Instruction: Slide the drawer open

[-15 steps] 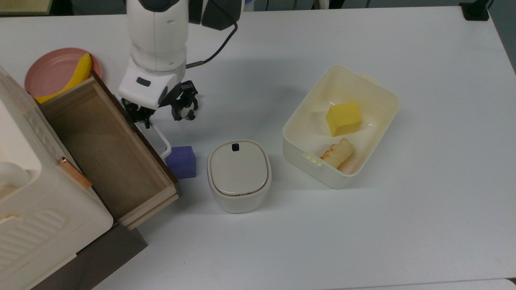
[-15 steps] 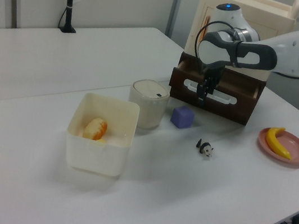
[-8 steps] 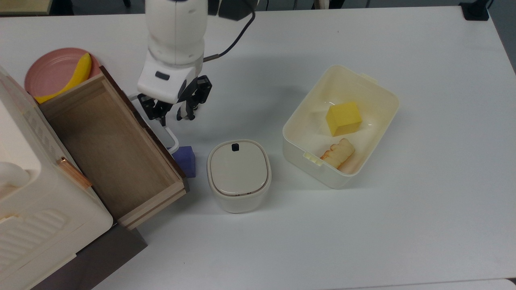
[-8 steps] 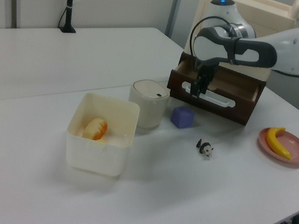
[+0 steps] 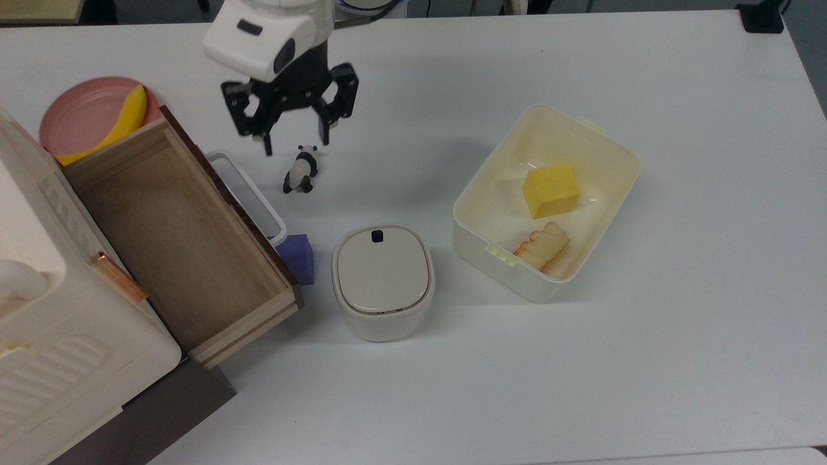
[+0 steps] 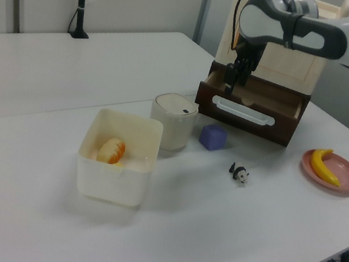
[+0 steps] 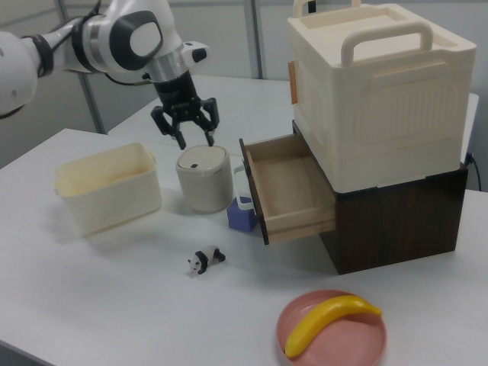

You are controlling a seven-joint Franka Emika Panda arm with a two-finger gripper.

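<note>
No text, label, brand, number or sign can be read on anything here.

drawer (image 5: 174, 239) plywood, brown front | cube (image 5: 298, 257) purple | plate (image 5: 77, 116) pink | banana (image 5: 123, 119) yellow

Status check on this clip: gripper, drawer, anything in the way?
Gripper open, empty, raised clear of the handle. Drawer pulled out, bare inside. Purple block against the drawer front; panda figure near the handle.

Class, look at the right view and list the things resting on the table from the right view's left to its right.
Open cream bin → lidded cream container → panda figure → purple block → drawer → pink plate with the banana.
</note>
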